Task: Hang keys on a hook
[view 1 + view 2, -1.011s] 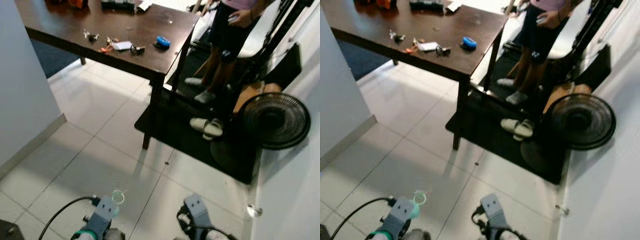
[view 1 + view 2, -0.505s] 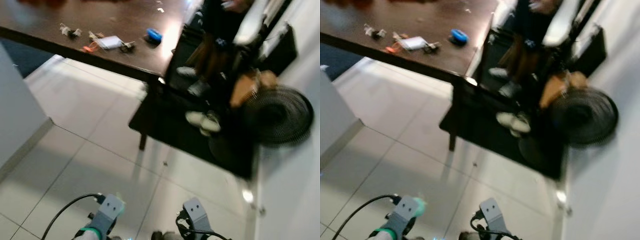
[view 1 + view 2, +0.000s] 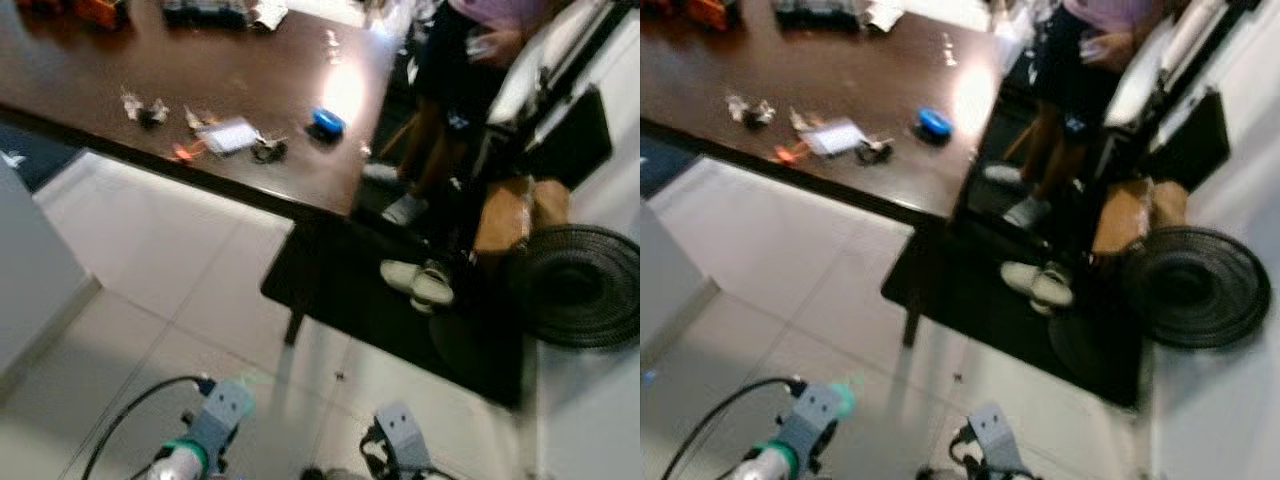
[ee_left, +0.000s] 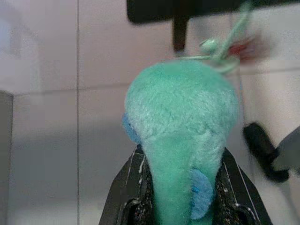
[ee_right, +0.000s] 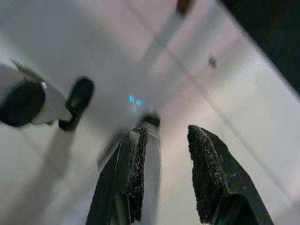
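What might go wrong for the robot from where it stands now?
1. The left gripper clamps only the soft green plush keychain; its cord dangles loose and might snag.
2. A dark table, a person and a floor fan stand ahead, so walking on risks a bump.

Fuzzy plush keychain (image 4: pixel 180 122), glossy wooden table (image 3: pixel 280 90)

text: none legible | labels: none | numbers: none | views blurred
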Robot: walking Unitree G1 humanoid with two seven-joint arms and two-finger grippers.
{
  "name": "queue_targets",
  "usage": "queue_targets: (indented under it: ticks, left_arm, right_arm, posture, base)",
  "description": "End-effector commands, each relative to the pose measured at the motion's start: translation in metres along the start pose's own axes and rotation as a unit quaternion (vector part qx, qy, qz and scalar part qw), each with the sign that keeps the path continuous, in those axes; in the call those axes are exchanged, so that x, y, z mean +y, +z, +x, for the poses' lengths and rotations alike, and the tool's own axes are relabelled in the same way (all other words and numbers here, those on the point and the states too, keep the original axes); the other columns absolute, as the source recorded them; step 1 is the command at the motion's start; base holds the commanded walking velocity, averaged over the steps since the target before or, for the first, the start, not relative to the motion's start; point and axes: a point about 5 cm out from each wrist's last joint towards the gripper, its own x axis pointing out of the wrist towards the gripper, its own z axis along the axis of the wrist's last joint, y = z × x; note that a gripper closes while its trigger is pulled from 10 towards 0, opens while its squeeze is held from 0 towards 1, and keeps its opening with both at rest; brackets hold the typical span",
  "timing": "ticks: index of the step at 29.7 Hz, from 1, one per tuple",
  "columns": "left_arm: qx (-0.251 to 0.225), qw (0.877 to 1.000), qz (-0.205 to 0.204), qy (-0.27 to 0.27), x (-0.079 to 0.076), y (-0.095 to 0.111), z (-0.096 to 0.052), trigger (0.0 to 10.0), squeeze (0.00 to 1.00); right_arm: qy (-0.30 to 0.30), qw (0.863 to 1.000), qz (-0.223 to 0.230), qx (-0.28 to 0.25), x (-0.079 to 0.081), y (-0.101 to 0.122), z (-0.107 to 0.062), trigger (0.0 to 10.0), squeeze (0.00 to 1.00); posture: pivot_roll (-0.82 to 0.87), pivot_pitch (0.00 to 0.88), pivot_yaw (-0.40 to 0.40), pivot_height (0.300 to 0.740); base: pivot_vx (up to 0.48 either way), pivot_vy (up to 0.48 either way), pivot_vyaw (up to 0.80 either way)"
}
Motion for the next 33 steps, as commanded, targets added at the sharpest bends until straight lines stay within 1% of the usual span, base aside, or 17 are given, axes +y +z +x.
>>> queue_targets:
  ticks: [1, 11, 14, 21, 23, 27, 33]
  left_arm:
    - [0.015, 1.0, -0.002, -0.006, -0.0041, -0.0065, -0.002, 10.0, 0.0]
    - [0.021, 1.0, -0.003, -0.006, -0.003, -0.0081, -0.0017, 10.0, 0.0]
    - [0.022, 1.0, -0.002, -0.007, -0.0032, -0.0087, -0.0018, 10.0, 0.0]
    - [0.024, 1.0, -0.001, -0.009, -0.0033, -0.0098, -0.0021, 10.0, 0.0]
    - [0.024, 1.0, -0.001, -0.01, -0.0035, -0.0099, -0.0021, 10.0, 0.0]
    - [0.021, 1.0, -0.002, -0.015, -0.0049, -0.0093, -0.0021, 10.0, 0.0]
    - [0.017, 0.999, 0.014, -0.023, -0.0063, -0.0086, -0.0023, 10.0, 0.0]
  right_arm:
    - [0.002, 1.0, 0.01, 0.021, 0.0039, -0.014, -0.0039, 10.0, 0.0]
    - [-0.001, 1.0, 0.012, 0.02, 0.0037, -0.0141, -0.0039, 10.0, 0.0]
    - [-0.002, 0.999, 0.022, 0.024, 0.0038, -0.0155, -0.0042, 10.0, 0.0]
    - [-0.005, 0.999, 0.026, 0.026, 0.0037, -0.0166, -0.0045, 10.0, 0.0]
    - [-0.006, 0.999, 0.025, 0.025, 0.0036, -0.0166, -0.0045, 10.0, 0.0]
    - [-0.008, 1.0, 0.019, 0.024, 0.0035, -0.0166, -0.0047, 10.0, 0.0]
    - [-0.008, 1.0, 0.018, 0.023, 0.0036, -0.0167, -0.0048, 10.0, 0.0]
  posture:
    - [0.06, 0.119, -0.079, 0.74]
    - [0.05, 0.12, -0.076, 0.74]
    - [0.05, 0.12, -0.076, 0.74]
    - [0.05, 0.122, -0.074, 0.74]
    - [0.05, 0.123, -0.073, 0.74]
    - [0.05, 0.124, -0.071, 0.74]
    - [0.05, 0.125, -0.069, 0.74]
  base:
    - [0.416, 0.0, 0.0]
    - [0.414, 0.0, 0.0]
    - [0.395, 0.0, 0.0]
    - [0.372, 0.0, -0.8]
    - [0.3, 0.0, 0.0]
    - [0.0, 0.0, 0.0]
    - [0.0, 0.0, 0.0]
